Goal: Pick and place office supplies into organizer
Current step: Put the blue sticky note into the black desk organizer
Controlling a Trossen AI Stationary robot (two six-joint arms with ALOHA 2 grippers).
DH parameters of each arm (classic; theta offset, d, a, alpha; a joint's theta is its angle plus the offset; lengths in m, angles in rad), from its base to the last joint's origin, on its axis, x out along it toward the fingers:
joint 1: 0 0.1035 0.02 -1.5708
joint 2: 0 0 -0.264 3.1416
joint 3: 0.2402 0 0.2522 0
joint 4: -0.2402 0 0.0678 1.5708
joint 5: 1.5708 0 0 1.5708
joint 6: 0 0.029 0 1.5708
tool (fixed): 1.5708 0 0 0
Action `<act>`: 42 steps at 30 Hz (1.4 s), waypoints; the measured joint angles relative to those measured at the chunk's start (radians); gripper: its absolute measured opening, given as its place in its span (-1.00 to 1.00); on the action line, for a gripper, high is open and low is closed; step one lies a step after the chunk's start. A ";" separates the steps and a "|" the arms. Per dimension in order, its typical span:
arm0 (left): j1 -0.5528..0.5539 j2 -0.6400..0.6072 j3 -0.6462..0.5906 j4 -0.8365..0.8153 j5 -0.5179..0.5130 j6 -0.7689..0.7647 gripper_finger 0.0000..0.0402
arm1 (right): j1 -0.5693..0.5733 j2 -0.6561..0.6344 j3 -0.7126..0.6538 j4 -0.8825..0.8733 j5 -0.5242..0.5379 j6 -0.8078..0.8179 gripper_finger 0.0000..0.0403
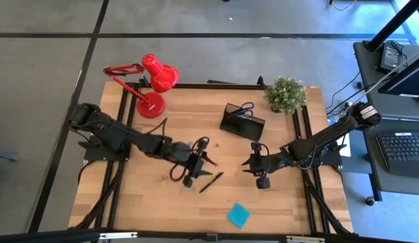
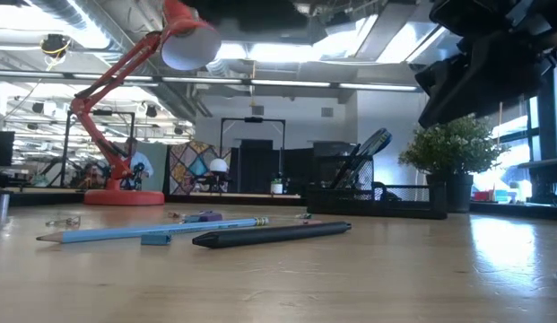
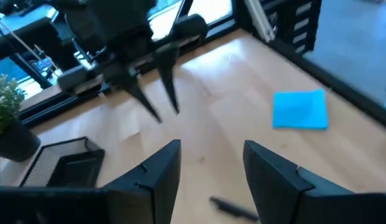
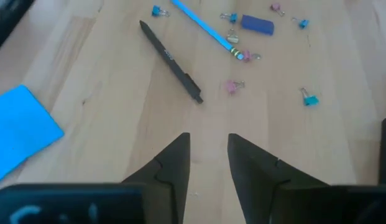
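In the high view my left gripper (image 1: pixel 208 160) hovers open over the table's middle, above scattered small supplies. A black pen (image 1: pixel 211 182) lies flat just near of it. My right gripper (image 1: pixel 249 164) is open too, pointing toward the left one from the right. The right wrist view shows the black pen (image 4: pixel 171 61), a light-blue pencil (image 4: pixel 205 28), a short purple-blue piece (image 4: pixel 257 25) and tiny clips (image 4: pixel 309 98) lying on the wood. The teal sticky-note pad (image 1: pixel 238 215) lies flat near the near edge. The black mesh organizer (image 1: pixel 241 121) stands farther back with scissor handles (image 1: pixel 247 108) sticking out.
A red desk lamp (image 1: pixel 152 84) stands at the far left of the table. A potted plant (image 1: pixel 285 94) stands at the far right, beside the organizer. Bare wood (image 1: pixel 148 202) lies toward the near left. In the low view the pencil (image 2: pixel 152 231) and pen (image 2: pixel 274 233) lie side by side.
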 joint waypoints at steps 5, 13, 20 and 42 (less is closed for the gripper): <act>-0.082 0.016 0.000 0.042 -0.002 -0.049 -0.17 | 0.000 0.000 0.000 0.044 -0.031 0.070 -0.44; -0.155 0.063 0.000 0.070 -0.044 -0.050 -0.27 | 0.046 0.012 0.001 0.229 -0.277 0.047 -0.44; -0.161 0.072 0.000 0.067 -0.055 -0.050 -0.34 | 0.163 0.177 0.070 0.234 -0.279 0.066 -0.44; -0.152 0.072 0.000 0.060 -0.057 -0.050 -0.36 | 0.233 0.671 0.506 -0.214 -0.278 0.035 -0.44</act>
